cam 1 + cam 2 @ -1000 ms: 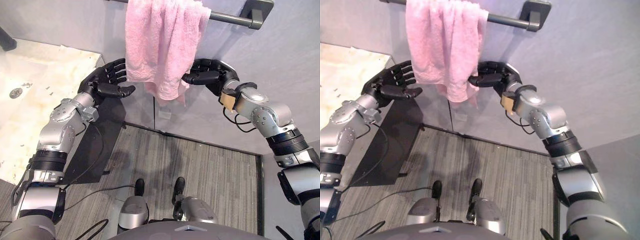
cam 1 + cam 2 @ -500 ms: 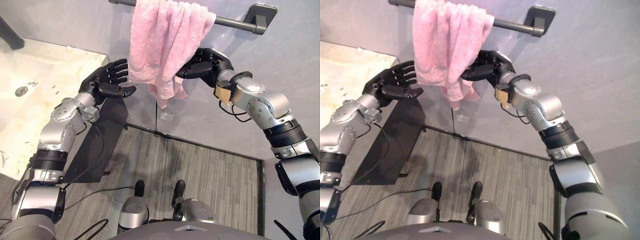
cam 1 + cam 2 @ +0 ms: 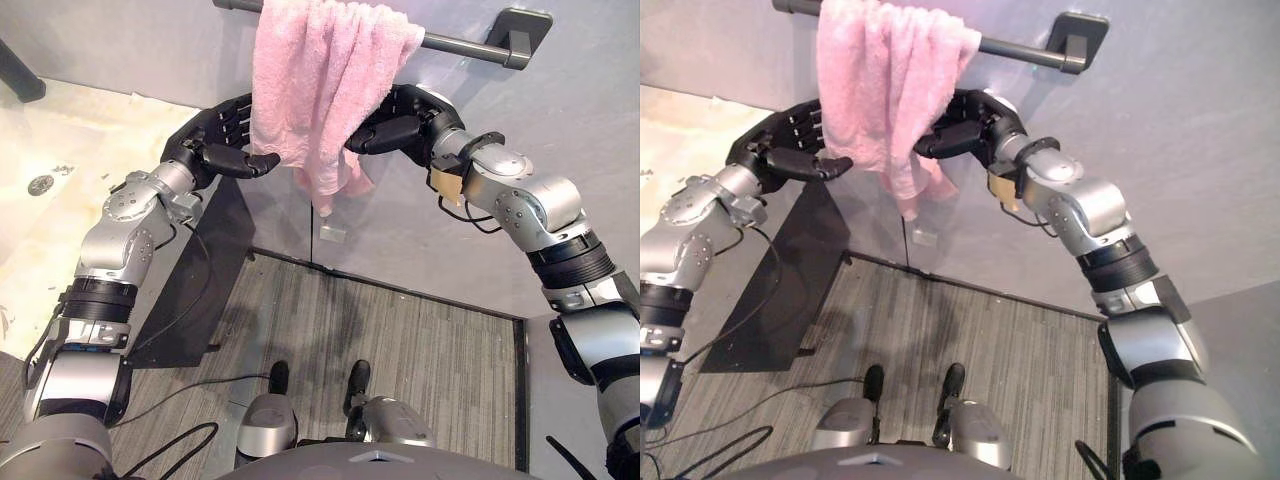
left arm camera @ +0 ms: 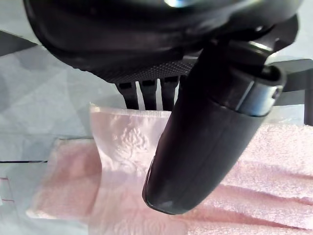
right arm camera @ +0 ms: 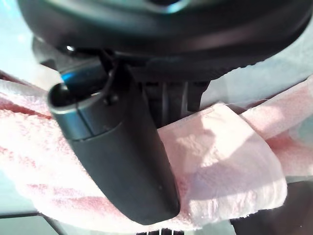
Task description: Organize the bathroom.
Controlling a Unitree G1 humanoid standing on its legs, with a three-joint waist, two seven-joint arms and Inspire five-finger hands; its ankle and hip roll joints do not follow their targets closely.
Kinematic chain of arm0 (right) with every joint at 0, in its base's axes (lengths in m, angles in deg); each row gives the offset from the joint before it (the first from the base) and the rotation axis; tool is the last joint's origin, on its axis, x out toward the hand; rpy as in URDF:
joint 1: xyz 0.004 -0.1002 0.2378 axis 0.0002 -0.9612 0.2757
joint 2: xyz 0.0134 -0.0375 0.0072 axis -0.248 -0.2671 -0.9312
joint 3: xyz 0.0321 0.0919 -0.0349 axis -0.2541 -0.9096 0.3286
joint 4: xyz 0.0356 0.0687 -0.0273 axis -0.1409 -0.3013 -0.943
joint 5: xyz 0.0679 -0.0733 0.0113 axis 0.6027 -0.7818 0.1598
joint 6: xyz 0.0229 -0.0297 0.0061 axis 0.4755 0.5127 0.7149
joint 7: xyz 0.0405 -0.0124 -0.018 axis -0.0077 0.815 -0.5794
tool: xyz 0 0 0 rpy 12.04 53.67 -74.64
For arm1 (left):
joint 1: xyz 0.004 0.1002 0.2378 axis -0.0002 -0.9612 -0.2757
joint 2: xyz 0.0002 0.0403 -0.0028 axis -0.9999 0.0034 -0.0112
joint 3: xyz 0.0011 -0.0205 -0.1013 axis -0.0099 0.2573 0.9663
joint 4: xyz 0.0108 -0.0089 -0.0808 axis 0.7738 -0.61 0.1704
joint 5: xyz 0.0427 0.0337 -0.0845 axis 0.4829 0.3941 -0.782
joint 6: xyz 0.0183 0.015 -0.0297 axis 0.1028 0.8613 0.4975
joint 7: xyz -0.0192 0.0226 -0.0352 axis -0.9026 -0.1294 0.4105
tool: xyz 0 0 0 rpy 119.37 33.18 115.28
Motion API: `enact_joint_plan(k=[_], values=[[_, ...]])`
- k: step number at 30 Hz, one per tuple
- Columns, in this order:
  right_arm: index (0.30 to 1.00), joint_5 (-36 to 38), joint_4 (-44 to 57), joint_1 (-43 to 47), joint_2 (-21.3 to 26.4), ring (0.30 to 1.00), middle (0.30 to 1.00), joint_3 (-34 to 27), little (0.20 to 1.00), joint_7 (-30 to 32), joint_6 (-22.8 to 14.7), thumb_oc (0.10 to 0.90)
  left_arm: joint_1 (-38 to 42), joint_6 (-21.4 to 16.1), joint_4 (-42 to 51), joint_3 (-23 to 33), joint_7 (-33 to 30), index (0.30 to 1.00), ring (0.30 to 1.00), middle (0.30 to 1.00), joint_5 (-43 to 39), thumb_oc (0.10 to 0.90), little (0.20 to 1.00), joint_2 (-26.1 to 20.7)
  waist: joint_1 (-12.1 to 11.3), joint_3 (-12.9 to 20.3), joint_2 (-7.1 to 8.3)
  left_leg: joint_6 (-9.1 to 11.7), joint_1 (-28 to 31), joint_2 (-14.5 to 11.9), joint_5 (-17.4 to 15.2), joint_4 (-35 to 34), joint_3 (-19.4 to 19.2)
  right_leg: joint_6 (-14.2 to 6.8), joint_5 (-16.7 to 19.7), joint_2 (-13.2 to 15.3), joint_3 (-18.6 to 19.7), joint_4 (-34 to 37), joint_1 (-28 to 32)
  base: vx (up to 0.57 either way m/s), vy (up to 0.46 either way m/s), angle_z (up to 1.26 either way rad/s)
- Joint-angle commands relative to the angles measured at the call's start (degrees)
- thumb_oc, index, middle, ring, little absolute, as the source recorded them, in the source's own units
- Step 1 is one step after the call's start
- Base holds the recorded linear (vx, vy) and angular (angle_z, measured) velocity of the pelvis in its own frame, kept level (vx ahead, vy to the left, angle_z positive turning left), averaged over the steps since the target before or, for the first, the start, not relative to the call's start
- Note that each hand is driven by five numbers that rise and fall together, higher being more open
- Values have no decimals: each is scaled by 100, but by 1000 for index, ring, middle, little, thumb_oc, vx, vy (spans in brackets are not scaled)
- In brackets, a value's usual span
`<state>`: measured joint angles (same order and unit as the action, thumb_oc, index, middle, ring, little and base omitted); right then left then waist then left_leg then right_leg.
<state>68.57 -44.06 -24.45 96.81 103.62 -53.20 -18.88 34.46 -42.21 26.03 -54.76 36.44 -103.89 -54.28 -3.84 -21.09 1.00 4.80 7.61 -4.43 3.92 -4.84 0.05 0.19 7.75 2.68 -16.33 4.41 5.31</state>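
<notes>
1. I see the pink towel [image 3: 320, 80] draped over the dark wall bar [image 3: 470, 42].
2. My left hand [image 3: 215, 145] is open around its left edge, thumb in front, fingers behind.
3. My right hand [image 3: 400, 125] is open around its right edge likewise.
4. A black panel [image 3: 195, 290] leans against the grey wall [image 3: 560, 180] below.

No readable text, label, number or sign anywhere. Pink towel [image 3: 325, 80] plain, no tag legible. Towel bar [image 3: 470, 43] and grey wall [image 3: 580, 120] unmarked. Small tan patch on right wrist [image 3: 443, 186], at 3 o'clock of towel, carries no legible print.
</notes>
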Motion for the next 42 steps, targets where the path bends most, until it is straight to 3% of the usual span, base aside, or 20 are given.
enact_joint_plan(k=[1, 5, 6, 7, 8, 9, 10, 11, 30, 36, 42], values=[[900, -461, -152, 638, 76, 900, 900, -2, 900, -149, -488, 800, -71, -339, 72, -366, -118, 900, 900, 900, 124, 800, 900, -180, -25, 1757, -28, -47, 67, 226, -385, 114, -400, -569, -1109, 127, 412, -429, 338, 0, 0, 0], [900, -485, -99, 454, 47, 900, 900, -32, 900, -225, -491, 800, -52, -329, 124, -349, -162, 900, 900, 900, 98, 800, 900, -203, -2, 1717, -44, -43, 81, 215, -383, 119, -414, -574, -1104, 128, 430, -431, 344, 0, 0, 0], [836, -468, -85, 441, 39, 836, 836, -33, 836, -235, -476, 758, -54, -336, 118, -345, -156, 900, 900, 900, 109, 800, 900, -191, 4, 1710, -48, -41, 86, 211, -380, 116, -416, -573, -1103, 128, 436, -433, 342, 0, 0, 0], [578, -467, -87, 417, 16, 578, 578, -31, 578, -271, -476, 585, -58, -324, 122, -342, -153, 900, 900, 900, 127, 800, 900, -175, 8, 1702, -53, -40, 92, 206, -379, 115, -419, -572, -1099, 130, 438, -432, 344, 0, 0, 0], [434, -466, -78, 408, -5, 434, 434, -23, 434, -282, -464, 489, -57, -321, 127, -352, -139, 582, 582, 582, 118, 588, 582, -170, 11, 1697, -57, -39, 98, 202, -374, 108, -419, -574, -1096, 130, 444, -426, 349, 0, 0, 0], [300, -414, -67, 396, -2, 300, 300, -20, 300, -290, -452, 400, -59, -313, 117, -361, -147, 354, 354, 354, 105, 436, 354, -188, 17, 1692, -64, -38, 115, 197, -371, 95, -417, -575, -1092, 126, 453, -417, 358, 0, 0, 0], [300, -414, -67, 396, -2, 300, 300, -20, 300, -290, -452, 400, -59, -313, 117, -361, -147, 354, 354, 354, 105, 436, 354, -188, 17, 1692, -64, -38, 115, 197, -371, 95, -417, -575, -1092, 126, 453, -417, 358, 0, 0, 0], [300, -407, -65, 397, -2, 300, 300, -22, 300, -298, -448, 400, -57, -314, 110, -361, -146, 300, 300, 300, 100, 400, 300, -187, 19, 1690, -67, -37, 118, 198, -369, 92, -417, -575, -1092, 124, 456, -415, 361, 3, -1, -4], [300, -472, -170, 152, 1, 300, 300, -150, 300, -395, -414, 400, -147, -207, 37, -233, -303, 300, 300, 300, -13, 400, 300, -210, 71, 1758, -112, -16, 228, 168, -373, 26, -453, -592, -1088, 122, 447, -327, 459, 0, 0, 0], [300, -1011, -207, -25, 138, 300, 300, -268, 300, -371, -358, 400, -419, -237, -29, 93, -616, 300, 300, 300, 27, 400, 300, -235, 74, 1753, -119, -12, 258, 152, -370, -2, -490, -589, -1084, 133, 407, -315, 471, 0, 0, 0], [300, -1732, -227, -400, 661, 300, 300, -700, 300, -128, -293, 400, -1102, -232, 204, 703, -724, 300, 300, 300, 51, 400, 300, -255, 100, 1699, -125, -6, 267, 104, -365, -16, -554, -585, -1105, 140, 395, -343, 456, -10, -1, -2]])
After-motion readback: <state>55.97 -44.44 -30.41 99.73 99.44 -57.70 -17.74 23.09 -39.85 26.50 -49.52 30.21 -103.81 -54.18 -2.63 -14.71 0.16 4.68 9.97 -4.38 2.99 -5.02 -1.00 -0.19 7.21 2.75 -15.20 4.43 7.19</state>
